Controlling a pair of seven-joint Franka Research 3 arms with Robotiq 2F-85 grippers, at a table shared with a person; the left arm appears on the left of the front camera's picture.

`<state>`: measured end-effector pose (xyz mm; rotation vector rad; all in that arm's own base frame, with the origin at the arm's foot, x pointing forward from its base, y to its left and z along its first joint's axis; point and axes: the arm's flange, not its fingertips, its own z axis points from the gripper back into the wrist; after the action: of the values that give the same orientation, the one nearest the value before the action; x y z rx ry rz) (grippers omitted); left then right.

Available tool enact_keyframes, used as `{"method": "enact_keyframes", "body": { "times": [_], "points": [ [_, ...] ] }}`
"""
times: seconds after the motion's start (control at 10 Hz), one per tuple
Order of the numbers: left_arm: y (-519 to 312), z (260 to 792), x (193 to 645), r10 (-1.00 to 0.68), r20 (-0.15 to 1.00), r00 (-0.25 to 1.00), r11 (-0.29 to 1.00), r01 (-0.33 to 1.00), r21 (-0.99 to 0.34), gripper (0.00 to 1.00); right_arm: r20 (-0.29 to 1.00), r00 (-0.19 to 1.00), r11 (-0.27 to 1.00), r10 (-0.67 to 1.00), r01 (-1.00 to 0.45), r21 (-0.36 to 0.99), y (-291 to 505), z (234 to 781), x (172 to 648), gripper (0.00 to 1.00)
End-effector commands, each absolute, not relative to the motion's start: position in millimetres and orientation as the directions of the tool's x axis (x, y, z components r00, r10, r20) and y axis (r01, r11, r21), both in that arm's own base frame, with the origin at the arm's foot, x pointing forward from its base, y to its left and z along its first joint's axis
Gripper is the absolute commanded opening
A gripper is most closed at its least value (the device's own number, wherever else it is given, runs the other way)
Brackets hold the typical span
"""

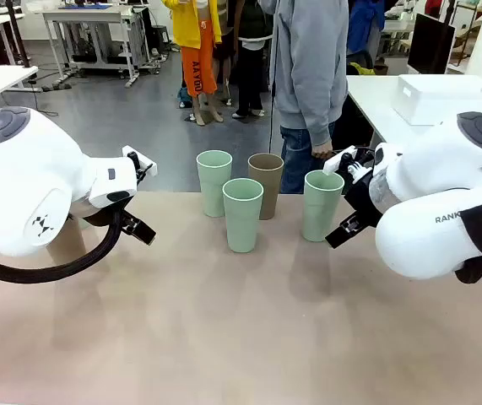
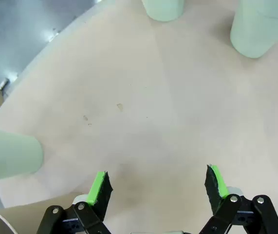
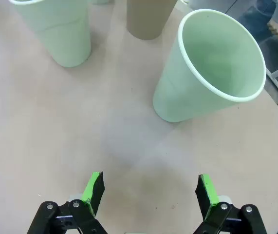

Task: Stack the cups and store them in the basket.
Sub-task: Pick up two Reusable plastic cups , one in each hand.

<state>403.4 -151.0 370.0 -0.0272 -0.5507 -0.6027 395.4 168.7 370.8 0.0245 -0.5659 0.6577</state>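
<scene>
Left station: the left gripper [image 2: 157, 184] has its jaws fully spread. Nothing is between the green pads [image 2: 99, 186] and they touch nothing. Bare beige tabletop [image 2: 143, 122] lies below and ahead of them.

Centre of the table: four tall, tapered, matte cups without handles stand upright, mouths up, in a loose cluster.
- The leftmost mint-green cup [image 1: 214, 181] is at the back left.
- The front mint-green cup [image 1: 242, 215] stands nearest the robot, just in front of the gap between its two neighbours. Whether it touches them cannot be determined.
- The tan-brown cup [image 1: 266, 184] is at the back, just right of centre.
- The rightmost mint-green cup [image 1: 322, 205] stands a little apart from the other three.

None of the cups is nested in another. A person in a grey hooded top [image 1: 312, 59] stands at the far edge, behind the tan-brown and rightmost cups.

Right station: the right gripper [image 3: 150, 187] is also spread wide and holds nothing. Its pads [image 3: 94, 186] are clear of any object. In the right wrist view the rightmost mint-green cup stands ahead and to one side of the jaws, near but not between them.

Far right: the white rectangular plastic basket [image 1: 443, 97] sits on a separate white side table [image 1: 376, 93], behind the right arm and well apart from the cups. What is inside it cannot be seen.
</scene>
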Motion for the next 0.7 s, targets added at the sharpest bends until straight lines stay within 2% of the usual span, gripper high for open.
{"method": "enact_keyframes", "body": {
  "times": [0.0,0.6],
  "points": [
    [-151.0,370.1,403.3,-0.531,0.499,0.685,0.828,0.545,0.133,1.00,0.505,0.647,0.797,0.572,-0.585,-0.153,168.7,370.9,395.4,1.00],
    [-151.0,370.1,403.3,-0.531,0.499,0.685,0.828,0.545,0.133,1.00,0.505,0.647,0.797,0.572,-0.585,-0.153,168.7,370.9,395.4,1.00]
  ]
}}
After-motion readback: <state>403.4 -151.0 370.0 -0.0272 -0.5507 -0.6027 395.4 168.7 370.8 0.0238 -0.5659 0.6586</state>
